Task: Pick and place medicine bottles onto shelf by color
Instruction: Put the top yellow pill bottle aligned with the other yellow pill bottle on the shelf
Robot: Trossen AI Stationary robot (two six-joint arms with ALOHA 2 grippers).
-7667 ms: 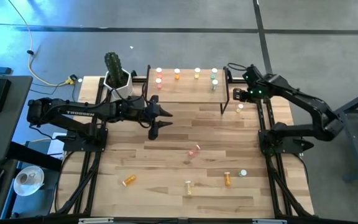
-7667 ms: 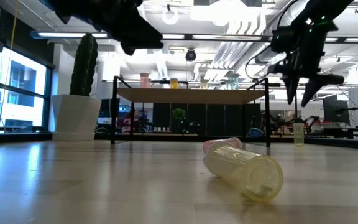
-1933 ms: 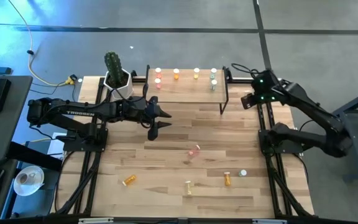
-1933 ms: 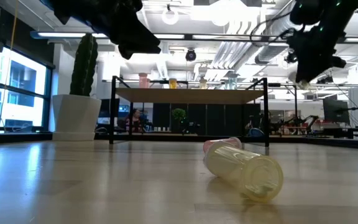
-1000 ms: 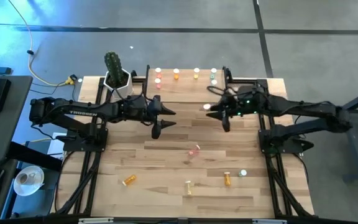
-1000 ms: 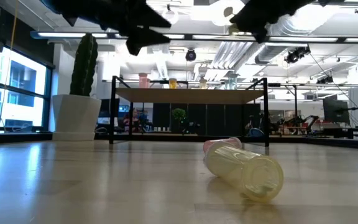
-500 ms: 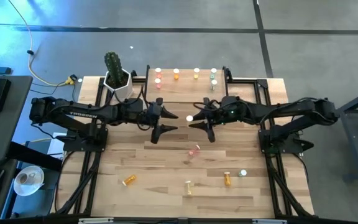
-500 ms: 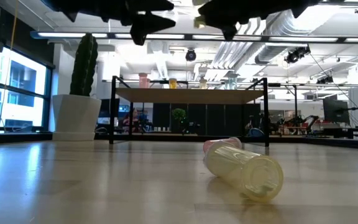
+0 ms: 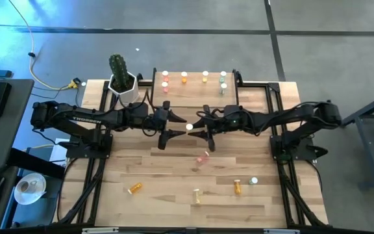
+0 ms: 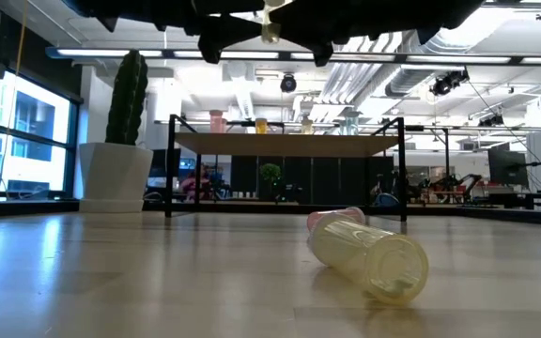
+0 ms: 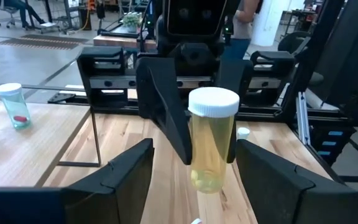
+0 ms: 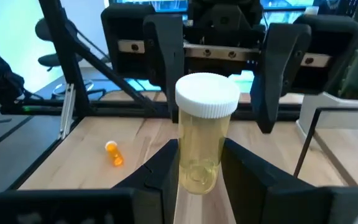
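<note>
My right gripper (image 12: 201, 160) is shut on a yellow medicine bottle (image 12: 202, 134) with a white cap, high above the table's middle. My left gripper (image 11: 194, 167) faces it, open. Its fingertips stop just short of the bottle (image 11: 211, 142). In the high view the cap (image 9: 189, 127) shows between the two grippers. The shelf (image 9: 193, 91) stands at the far edge with several bottles upright on it. Other bottles lie on the table: pink (image 9: 204, 156), orange (image 9: 135, 188), yellow (image 9: 197, 194). My right gripper pinches the lower part of the bottle's body (image 12: 194, 171) between its two fingers. The fingers come about level from the table's right side. The bottle stands upright with its cap up, lifted clear of the table.
A cactus in a white pot (image 9: 122, 83) stands left of the shelf. An orange bottle (image 9: 238, 187) and a pale green one (image 9: 254, 181) lie near the front right. In the low view a yellow bottle (image 10: 369, 258) lies close to the camera.
My right gripper has gone toward the table's left and up with the yellow bottle, which stays upright. It has come up to my left gripper, so the bottle now stands just in front of that gripper's open fingers.
</note>
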